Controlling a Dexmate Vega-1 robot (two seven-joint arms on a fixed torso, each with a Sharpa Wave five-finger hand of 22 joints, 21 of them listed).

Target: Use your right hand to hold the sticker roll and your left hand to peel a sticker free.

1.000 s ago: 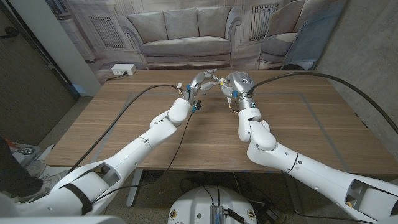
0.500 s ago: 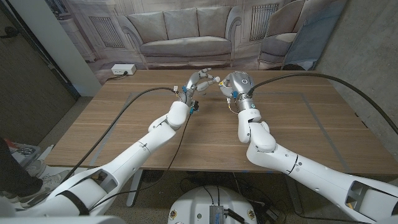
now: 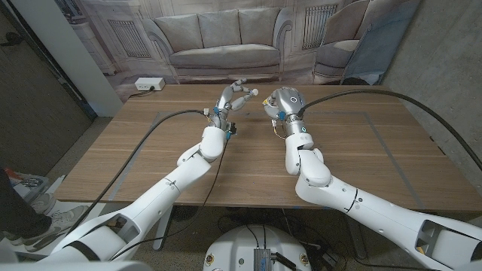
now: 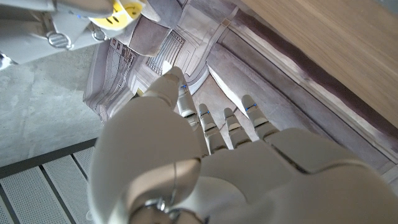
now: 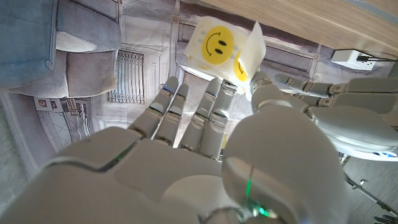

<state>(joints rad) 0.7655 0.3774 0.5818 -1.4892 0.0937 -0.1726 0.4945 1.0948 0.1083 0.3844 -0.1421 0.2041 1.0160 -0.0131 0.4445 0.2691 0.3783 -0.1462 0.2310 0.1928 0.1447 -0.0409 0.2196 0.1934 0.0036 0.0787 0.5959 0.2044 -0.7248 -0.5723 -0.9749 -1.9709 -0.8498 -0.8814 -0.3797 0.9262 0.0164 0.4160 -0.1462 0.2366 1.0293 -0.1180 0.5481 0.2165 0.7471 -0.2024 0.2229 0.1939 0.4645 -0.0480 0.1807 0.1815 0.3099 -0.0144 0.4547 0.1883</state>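
My right hand (image 3: 280, 101) is raised over the far middle of the table (image 3: 361, 150). Its fingertips hold the sticker roll (image 5: 219, 45), a white strip printed with yellow smiley faces, and a loose flap of the strip (image 5: 255, 45) stands up beside the thumb. In the left wrist view one smiley sticker (image 4: 122, 9) shows at that hand. My left hand (image 3: 233, 97) hovers a short gap to the left of the right hand, fingers spread and a round white sticker held at their tips. The right wrist view shows the left hand (image 5: 329, 87) with its fingers stretched toward the roll, not touching it.
A white power strip (image 3: 149, 84) lies at the table's back left corner. Black cables (image 3: 173, 113) run over the table to both wrists. A printed sofa backdrop (image 3: 226, 38) hangs behind the table. A person's leg (image 3: 16, 205) is at the lower left edge.
My left hand has drawn away from the right hand to the left. The right hand has shifted slightly left with the roll.
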